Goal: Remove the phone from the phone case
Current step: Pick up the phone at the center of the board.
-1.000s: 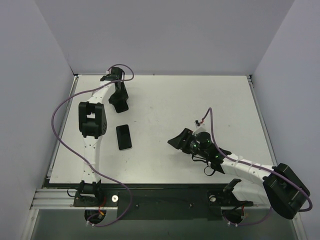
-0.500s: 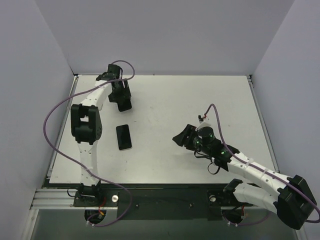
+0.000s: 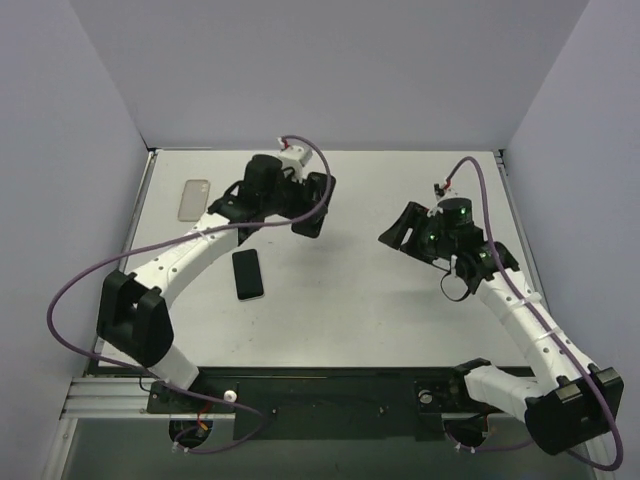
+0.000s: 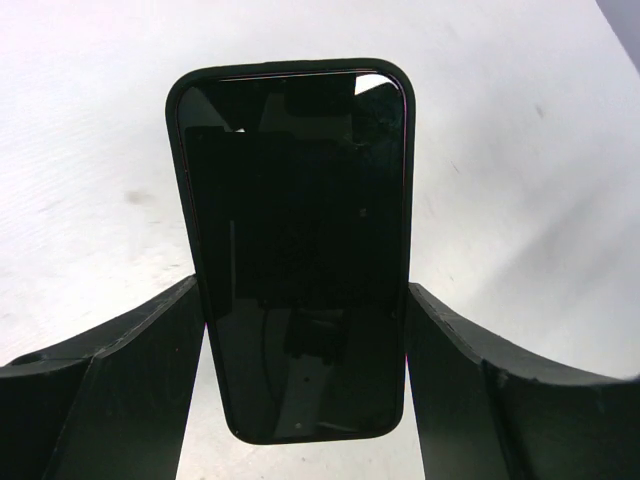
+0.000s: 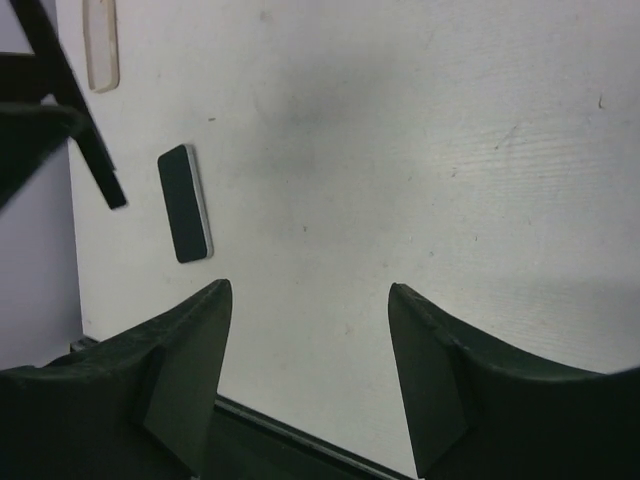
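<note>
My left gripper [image 3: 312,207] is shut on a black phone in a dark case [image 4: 295,200], gripped by its long sides and held above the table at the centre back. The right wrist view shows it edge-on [image 5: 92,150]. A second dark phone-shaped slab [image 3: 248,273] lies flat on the table left of centre and also shows in the right wrist view [image 5: 185,203]. A clear case [image 3: 195,200] lies at the back left. My right gripper [image 3: 398,228] is open and empty above the table's right half, its fingers [image 5: 190,340] wide apart.
The white table [image 3: 350,300] is walled by grey panels at the back and sides. A black rail runs along the near edge [image 3: 330,385]. Purple cables loop off both arms.
My left arm has swung from the back left corner to the centre back, uncovering the clear case. My right arm has moved away from the near centre to the right and back.
</note>
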{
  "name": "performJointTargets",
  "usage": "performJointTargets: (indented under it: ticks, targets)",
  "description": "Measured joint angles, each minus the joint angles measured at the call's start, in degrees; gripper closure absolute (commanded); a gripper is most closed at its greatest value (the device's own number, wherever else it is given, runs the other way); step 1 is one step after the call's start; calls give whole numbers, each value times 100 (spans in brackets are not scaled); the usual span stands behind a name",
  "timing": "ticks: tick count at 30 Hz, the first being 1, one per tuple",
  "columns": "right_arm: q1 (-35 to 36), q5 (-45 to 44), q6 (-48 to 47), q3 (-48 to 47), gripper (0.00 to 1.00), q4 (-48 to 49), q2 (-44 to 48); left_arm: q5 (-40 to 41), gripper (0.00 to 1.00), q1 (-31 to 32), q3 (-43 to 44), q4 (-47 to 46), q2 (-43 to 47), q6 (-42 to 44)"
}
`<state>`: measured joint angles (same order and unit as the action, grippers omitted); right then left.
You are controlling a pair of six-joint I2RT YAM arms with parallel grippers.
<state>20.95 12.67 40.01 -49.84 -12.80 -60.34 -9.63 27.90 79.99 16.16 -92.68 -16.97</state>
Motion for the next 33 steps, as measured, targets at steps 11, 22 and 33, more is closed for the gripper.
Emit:
performJointTargets:
  ticks: [11, 22, 33]
  targets:
    - [-935, 2229, -1014, -1867, 31, -1451, -1209, -627, 100, 1211, -1349, -678, 863, 2048]
    - [-382, 3329, -1213, -2120, 38, -1593, -1725, -946, 100, 1399, -1572, -863, 1051, 2863]
    - [-192, 3366, -1207, -2118, 58, -1585, -2098, -977, 100, 1897, -1832, -807, 1268, 3578]
